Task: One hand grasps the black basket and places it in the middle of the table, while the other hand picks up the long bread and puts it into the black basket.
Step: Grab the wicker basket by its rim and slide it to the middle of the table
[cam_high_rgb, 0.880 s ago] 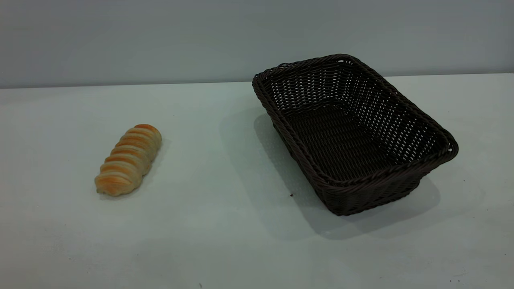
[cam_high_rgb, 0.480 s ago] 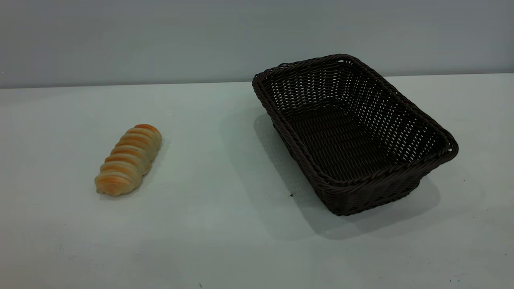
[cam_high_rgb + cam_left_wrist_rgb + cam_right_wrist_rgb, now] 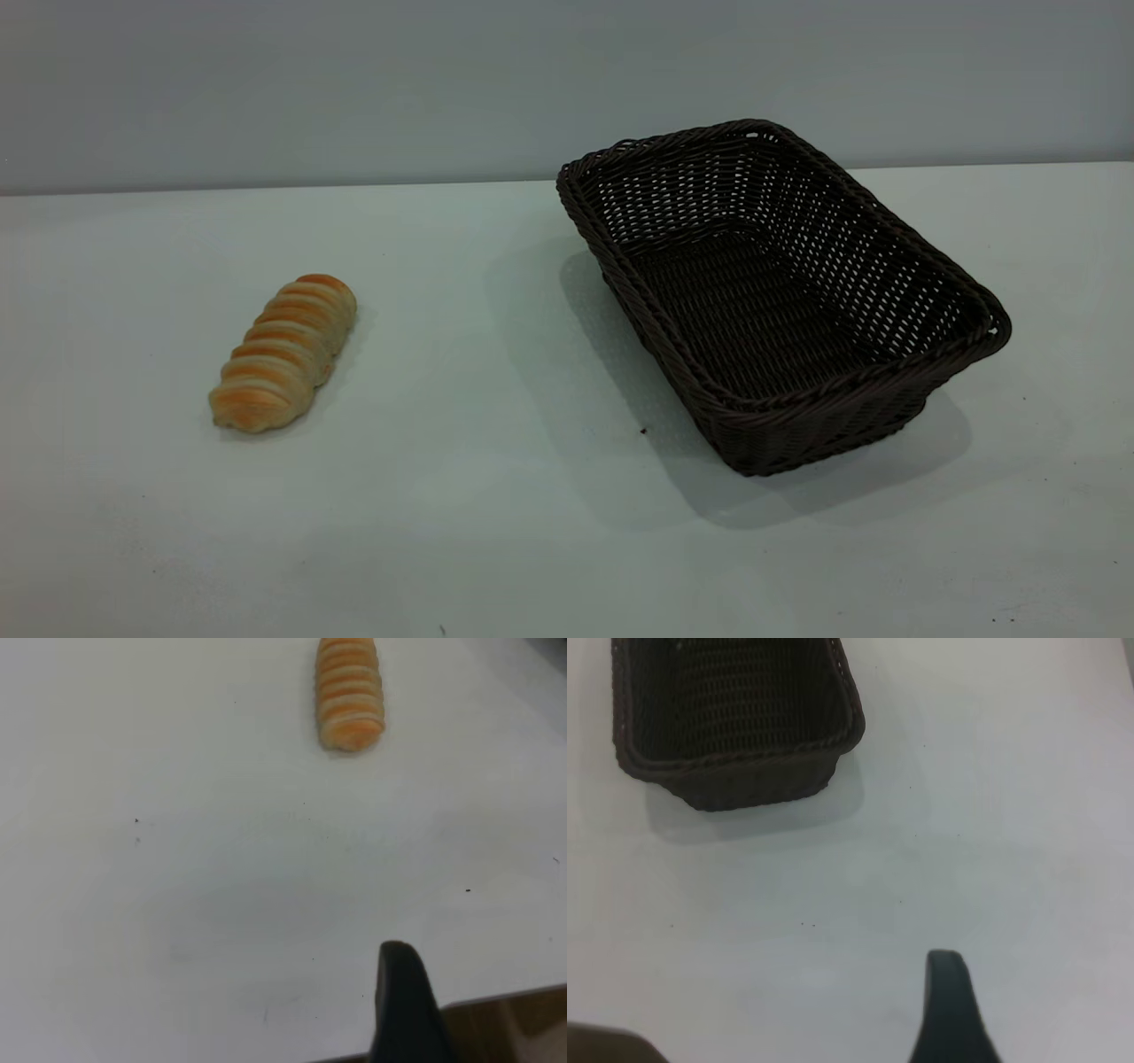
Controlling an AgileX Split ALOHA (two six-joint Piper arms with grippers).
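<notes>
A small golden-orange ridged long bread (image 3: pixel 283 353) is seen well left of the large dark woven wicker basket (image 3: pixel 780 292) on the pale grey worktop (image 3: pixel 496 496). Of each end effector only one dark finger is shown (left (image 3: pixel 403 1005), right (image 3: pixel 948 1010)), so opening cannot be told; nothing is held.

Bare lab table (image 3: pixel 496 532), blank wall (image 3: pixel 354 89)

l wrist view: long bread (image 3: pixel 350 693) far end cut off by edge. r wrist view: black basket (image 3: pixel 735 722) far part cut off. each wrist view shows just one finger (image 3: pixel 403 1005), (image 3: pixel 948 1010); grip state unclear.
</notes>
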